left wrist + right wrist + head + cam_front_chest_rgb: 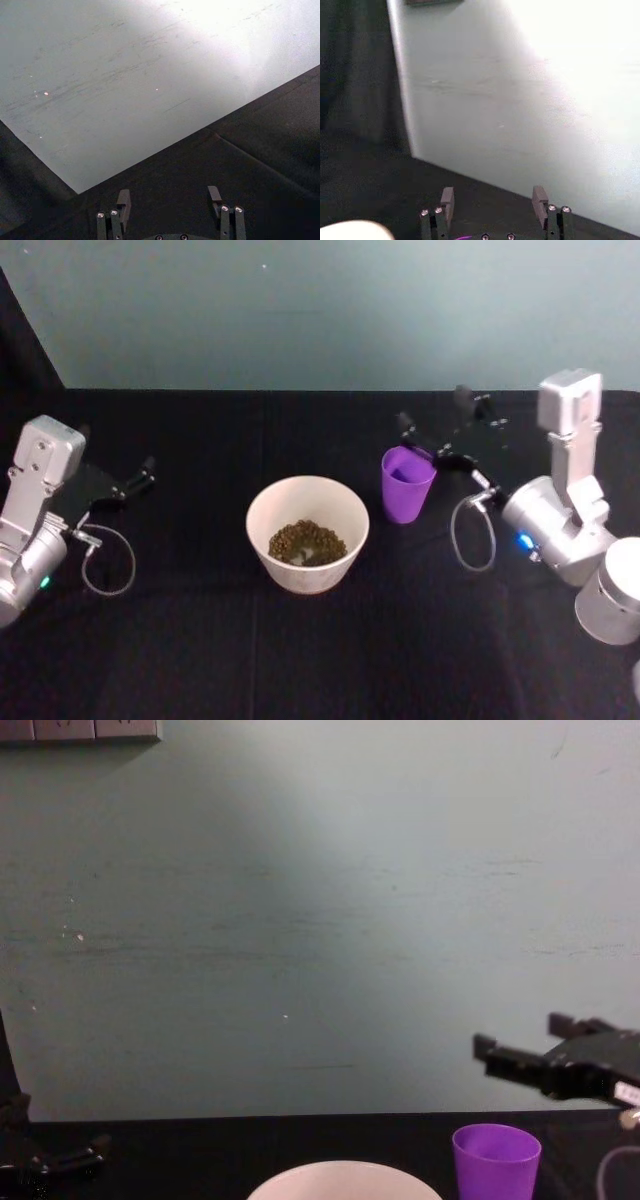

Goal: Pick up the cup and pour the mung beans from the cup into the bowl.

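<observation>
- The purple cup (407, 483) stands upright on the black tablecloth (200, 640), just beside the bowl (307, 532) on the bowl's right and a little farther back; the 2 do not touch.
- The bowl holds a mound of mung beans (306, 541) at its bottom, while the cup's interior looks plain purple, so by the look of it the pour is already made.
- The right gripper (440, 430) hangs above and just behind the cup with its 2 fingers spread wide, gripping nothing; from the chest camera it sits higher than the cup's rim and to its right.
- The left gripper (135, 480) rests well apart at the table's left side, its fingers parted and empty in the left wrist view.
- Handling, as a judgement: the cup is smooth, tapered plastic with no handle, likely very light and easy to tip or squeeze out of round; a slick wall could slide in a loose pinch.
- Best hold, again a judgement: across the side wall about mid-height, fingers on opposite sides, firm but not crushing.
- The bowl is wide and looks stable.
</observation>
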Controlling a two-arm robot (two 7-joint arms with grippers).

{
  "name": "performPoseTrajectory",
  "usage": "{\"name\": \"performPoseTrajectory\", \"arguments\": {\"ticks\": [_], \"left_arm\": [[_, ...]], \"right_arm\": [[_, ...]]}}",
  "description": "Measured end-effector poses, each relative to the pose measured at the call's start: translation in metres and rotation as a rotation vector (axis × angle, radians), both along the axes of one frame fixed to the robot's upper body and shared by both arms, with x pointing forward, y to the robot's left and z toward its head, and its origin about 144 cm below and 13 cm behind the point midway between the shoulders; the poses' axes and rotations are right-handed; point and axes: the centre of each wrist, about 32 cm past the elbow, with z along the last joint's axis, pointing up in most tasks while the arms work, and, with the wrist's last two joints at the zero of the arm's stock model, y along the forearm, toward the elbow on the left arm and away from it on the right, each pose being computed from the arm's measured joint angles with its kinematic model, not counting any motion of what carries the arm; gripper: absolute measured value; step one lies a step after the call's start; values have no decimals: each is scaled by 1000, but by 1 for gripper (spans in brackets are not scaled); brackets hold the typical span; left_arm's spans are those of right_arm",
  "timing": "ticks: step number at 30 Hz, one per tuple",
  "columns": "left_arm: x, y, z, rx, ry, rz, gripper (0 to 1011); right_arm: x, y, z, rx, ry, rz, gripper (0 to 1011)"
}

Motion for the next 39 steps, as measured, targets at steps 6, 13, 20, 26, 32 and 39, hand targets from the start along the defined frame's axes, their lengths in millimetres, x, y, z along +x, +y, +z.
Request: {"name": "performPoseTrajectory", "arguments": {"ticks": [6, 13, 20, 26, 32, 39], "left_arm": [[0, 0, 0, 0, 0, 0, 1000], [0, 0, 0, 0, 0, 0, 1000], [0, 0, 0, 0, 0, 0, 1000], [0, 0, 0, 0, 0, 0, 1000], [0, 0, 0, 0, 0, 0, 1000], [0, 0, 0, 0, 0, 0, 1000]], "right_arm": [[-16, -2, 12, -39, -21, -159, 1003], [-27, -9, 15, -87, 8, -285, 1003], [-28, -22, -5, -123, 101, -319, 1003], [-31, -27, -24, -137, 165, -319, 1003], [-33, -27, -28, -139, 176, -317, 1003], [-33, -27, -28, -139, 176, -315, 1003]]}}
